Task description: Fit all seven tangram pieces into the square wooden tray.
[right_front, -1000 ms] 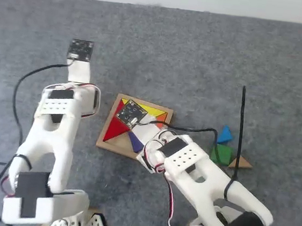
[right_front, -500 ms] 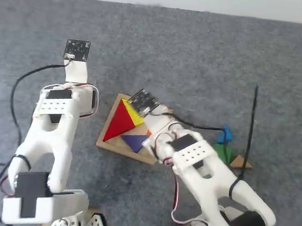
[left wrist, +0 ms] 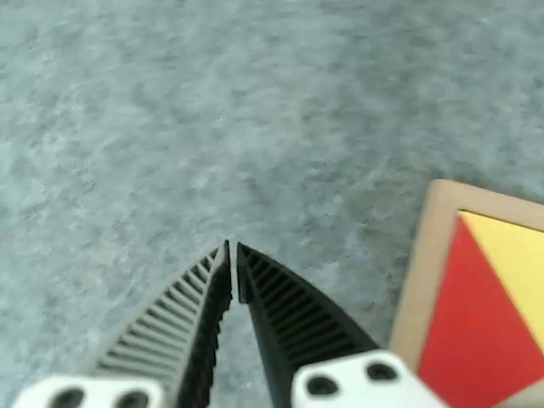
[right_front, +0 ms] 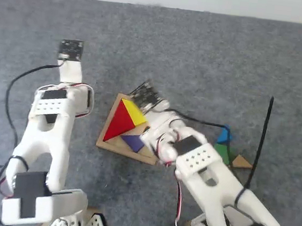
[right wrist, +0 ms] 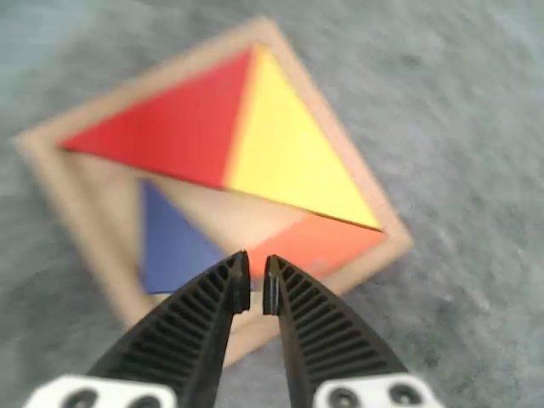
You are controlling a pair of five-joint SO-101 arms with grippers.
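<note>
The square wooden tray [right_front: 122,149] lies mid-table with a red triangle [right_front: 117,121], a yellow triangle [right_front: 135,112] and a purple-blue triangle [right_front: 134,142] in it. In the right wrist view the tray [right wrist: 242,212] also holds an orange piece [right wrist: 327,242] beside the red [right wrist: 178,132], yellow [right wrist: 285,153] and blue [right wrist: 174,246] ones. My right gripper [right wrist: 255,285] hangs shut and empty over the tray's right side. My left gripper [left wrist: 232,251] is shut and empty over bare carpet just beside the tray's corner [left wrist: 418,272]. Loose blue [right_front: 224,135], green [right_front: 222,153] and tan [right_front: 241,162] pieces lie to the right.
Grey carpet covers the whole table. The right arm's body [right_front: 200,161] and its black cable [right_front: 199,121] lie between the tray and the loose pieces. The left arm [right_front: 49,129] stands left of the tray. A thin black rod [right_front: 262,135] rises at the right.
The right arm has swung off the tray's middle toward its far right side, uncovering the red and yellow triangles. The left arm has drifted slightly left and away.
</note>
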